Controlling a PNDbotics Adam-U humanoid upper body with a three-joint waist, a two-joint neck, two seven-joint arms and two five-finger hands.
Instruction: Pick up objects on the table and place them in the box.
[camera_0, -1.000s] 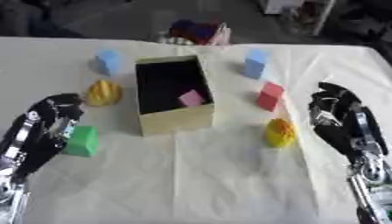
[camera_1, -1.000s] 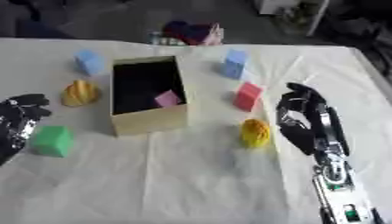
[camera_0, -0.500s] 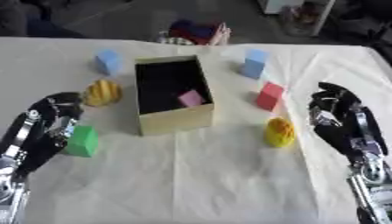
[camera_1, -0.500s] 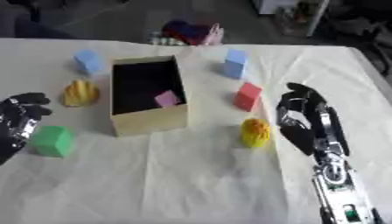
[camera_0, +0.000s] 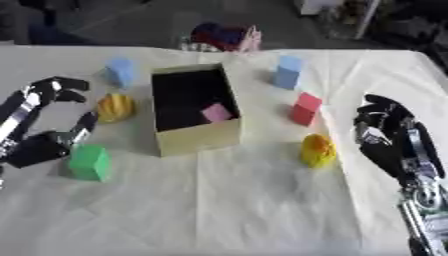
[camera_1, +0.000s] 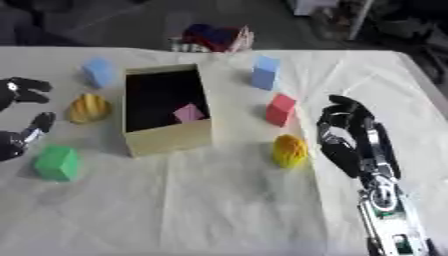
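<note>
An open tan box (camera_0: 194, 112) sits near the middle of the cloth-covered tabletop (camera_0: 227, 210), its dark inside holding one pink block (camera_0: 216, 112) against the near right wall. The other things lie outside it. A green cube (camera_0: 89, 162) rests off the box's near left corner, a ribbed yellow-orange piece (camera_0: 115, 107) stands just left of the box, and a pale blue block (camera_0: 121, 72) sits beyond that, toward the far left. On the other side a second pale blue block (camera_0: 286, 72) stands at the far right of the box, a red block (camera_0: 305, 108) lies nearer, and a ribbed yellow piece (camera_0: 317, 150) sits nearest of the three.

The left hand (camera_0: 44, 130) hovers at the left edge, its fingers (camera_0: 61, 85) spread in a wide curve and its thumb pointing up and right above the green cube. It is higher than the cube and the yellow-orange piece, and touches neither. It holds nothing. In the right eye view most of this hand is cut off by the frame.

The right hand (camera_1: 350, 137) stands right of the yellow piece, fingers loosely bent and apart, clasping nothing, with a gap between it and the piece.

At the far edge lies a dark red and blue heap (camera_0: 224, 36), too blurred to make out.
</note>
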